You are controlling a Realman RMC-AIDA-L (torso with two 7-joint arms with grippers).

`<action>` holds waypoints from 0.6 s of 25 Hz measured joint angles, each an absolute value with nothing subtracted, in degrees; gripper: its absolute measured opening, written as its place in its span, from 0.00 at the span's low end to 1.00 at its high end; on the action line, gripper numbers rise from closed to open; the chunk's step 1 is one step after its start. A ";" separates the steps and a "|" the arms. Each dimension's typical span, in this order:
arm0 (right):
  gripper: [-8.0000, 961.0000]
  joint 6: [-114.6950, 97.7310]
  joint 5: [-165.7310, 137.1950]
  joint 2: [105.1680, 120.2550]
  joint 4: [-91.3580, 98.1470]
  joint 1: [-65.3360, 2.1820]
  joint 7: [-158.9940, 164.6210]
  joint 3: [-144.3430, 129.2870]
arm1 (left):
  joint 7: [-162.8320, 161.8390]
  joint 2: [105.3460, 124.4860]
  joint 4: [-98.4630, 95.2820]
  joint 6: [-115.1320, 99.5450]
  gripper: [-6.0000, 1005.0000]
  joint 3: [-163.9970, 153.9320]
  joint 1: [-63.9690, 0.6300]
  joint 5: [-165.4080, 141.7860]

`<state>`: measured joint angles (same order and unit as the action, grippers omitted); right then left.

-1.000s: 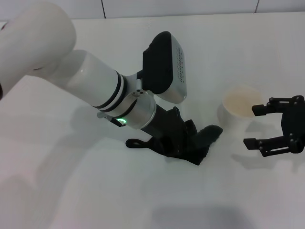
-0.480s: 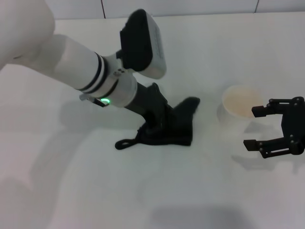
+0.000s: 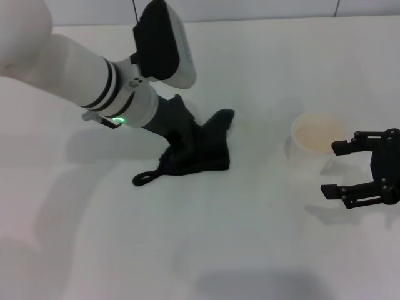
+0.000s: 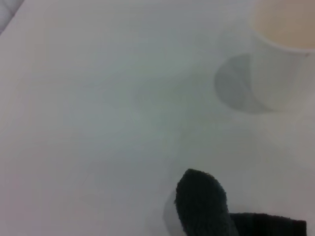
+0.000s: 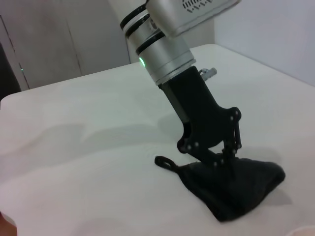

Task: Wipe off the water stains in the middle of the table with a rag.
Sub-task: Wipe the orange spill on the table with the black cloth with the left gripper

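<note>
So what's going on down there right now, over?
Left hand shut on rag, pressing it on table. Right hand open beside cup. No stain visible.

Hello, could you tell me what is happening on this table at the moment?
The left gripper is pressing the dark rag onto the white table, its fingers shut on the cloth, with the rag's loop trailing toward the robot's left. No stain shows on the bare surface around it. A whitish cup stands to the right, and the right gripper hangs open just beside it, touching nothing.
</note>
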<state>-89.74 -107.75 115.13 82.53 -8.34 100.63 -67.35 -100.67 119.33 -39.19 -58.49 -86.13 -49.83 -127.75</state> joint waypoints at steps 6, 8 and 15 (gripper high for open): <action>0.89 -89.74 -107.75 115.14 82.53 -8.65 100.63 -67.25 | -100.71 119.30 -39.29 -58.36 0.08 -86.13 -49.73 -128.03; 0.89 -89.71 -107.75 115.14 82.38 -8.80 100.63 -67.33 | -100.72 119.33 -39.40 -58.35 0.08 -86.13 -49.60 -128.07; 0.89 -89.55 -107.75 115.14 82.18 -8.60 100.68 -67.35 | -100.44 119.40 -42.19 -58.74 0.08 -86.05 -45.76 -126.79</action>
